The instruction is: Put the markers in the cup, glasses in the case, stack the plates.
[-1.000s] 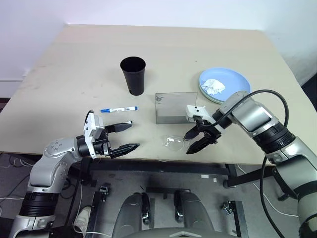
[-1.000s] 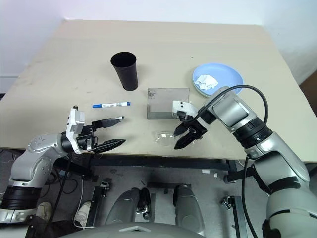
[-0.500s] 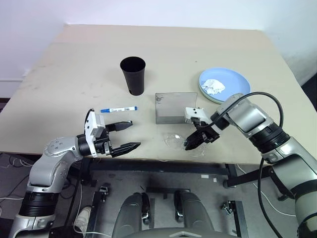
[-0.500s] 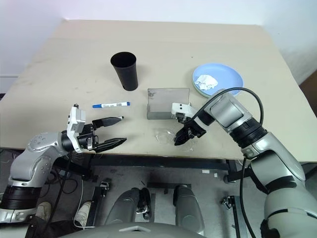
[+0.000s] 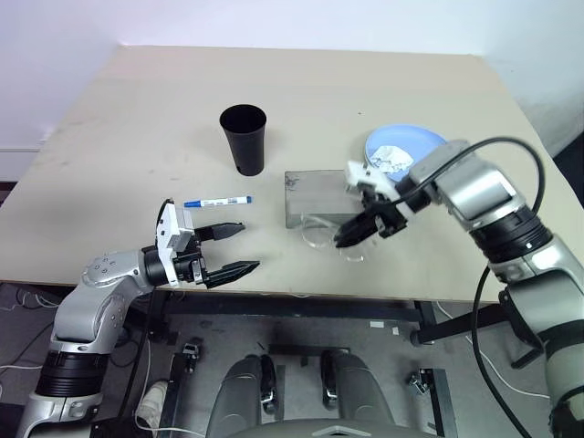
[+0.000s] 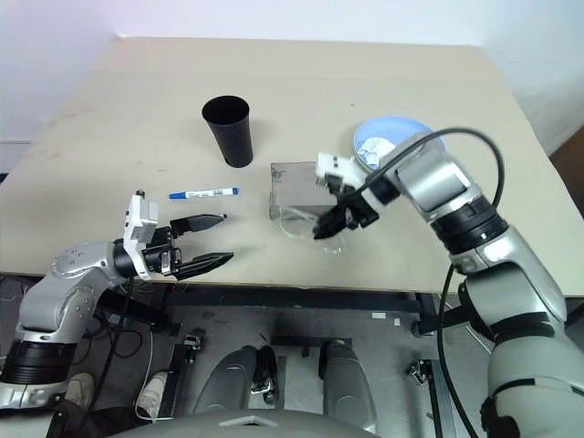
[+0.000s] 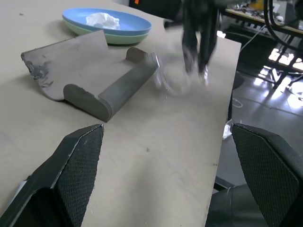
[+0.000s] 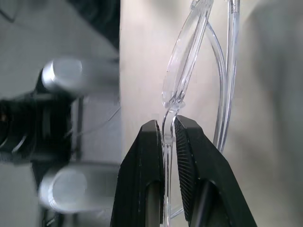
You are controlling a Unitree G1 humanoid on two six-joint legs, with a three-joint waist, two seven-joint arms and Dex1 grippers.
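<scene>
- Glasses (image 5: 330,234) hang from the right gripper (image 5: 351,233), whose jaws are pinched shut on the clear frame; the right wrist view shows the frame clamped between the two black fingers (image 8: 147,179) with the lens and arms trailing beyond the tips.
- Glasses are clear of the counter (image 5: 137,128), just in front of the grey case (image 5: 315,196) on its near side.
- Case lies open, lid folded back flat toward the plates (image 5: 406,146); its long axis runs across the robot's front, and the glasses hang roughly parallel to it.
- Judgement: the case tray lies just beyond the jaws, so a brief carry away from the robot and a lowering is what remains.
- Left gripper (image 5: 224,248) stands with jaws spread wide and empty, near the counter's front edge, well apart from the case.
- Blue-capped marker (image 5: 217,202) lies just beyond the left gripper; black cup (image 5: 244,139) stands upright further back.
</scene>
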